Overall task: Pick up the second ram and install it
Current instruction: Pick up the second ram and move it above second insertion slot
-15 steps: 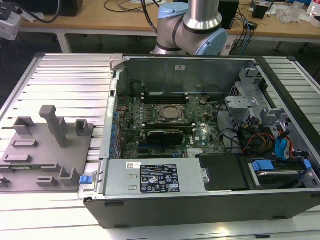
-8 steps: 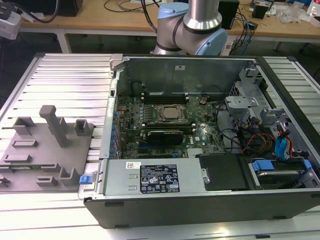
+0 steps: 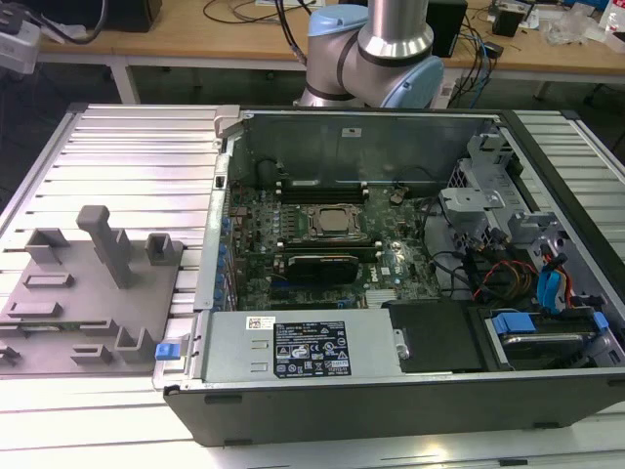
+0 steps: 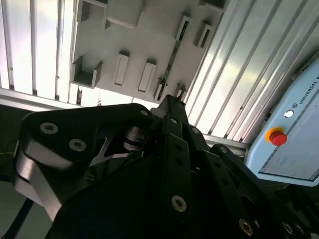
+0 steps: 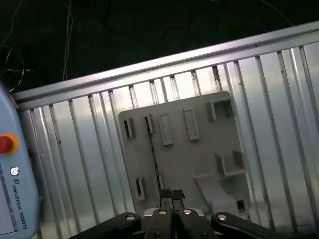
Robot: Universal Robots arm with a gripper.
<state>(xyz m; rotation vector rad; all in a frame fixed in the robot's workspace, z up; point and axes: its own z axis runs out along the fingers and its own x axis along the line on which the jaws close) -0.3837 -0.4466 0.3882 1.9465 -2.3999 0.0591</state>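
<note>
1. Second ram (image 5: 153, 153): a thin green stick standing on edge on the grey fixture plate (image 5: 184, 164), each end seated in a small holder. It shows the same way in both wrist views. It is not gripped.
2. Gripper (image 5: 172, 194): hangs above the plate, apart from the second ram, roughly over one end of it in the first wrist view. The jaws are pressed together with nothing between them.
3. Step in hand, as judged: approach for the pick.
   - The jaws need to spread wider than the board is thick before descent.
   - They should straddle the board face to face, near mid-length rather than at an end, so it lifts level out of both holders.
   - The closing line should sit square to the stick, and the pull should be straight up.
4. Edges near the pick:
   - A second pair of end holders (image 5: 128, 127) runs alongside on one flank and rectangular pockets (image 5: 166, 129) on the other, so each jaw has a narrow lane.
   - A raised ramp block (image 5: 214, 191) and a U-shaped bracket (image 5: 227, 164) stand near on the same plate. Both look taller than the holders and are the likeliest snag on a sideways move.
5. Open room: the slatted metal worktop (image 5: 75, 149) lies bare around the plate. A teach pendant (image 5: 12, 199) with a red button (image 5: 4, 143) rests at its margin, well apart from the plate.
6. Far:
   - The open computer case (image 3: 391, 415) stands just beside the plate, on the exterior view's right.
   - The black slot rails (image 3: 322, 186) lie by the processor socket (image 3: 330, 223), deep between the case walls.
   - Room above them looks tight, and the wall facing the plate is the rim to clear.
</note>
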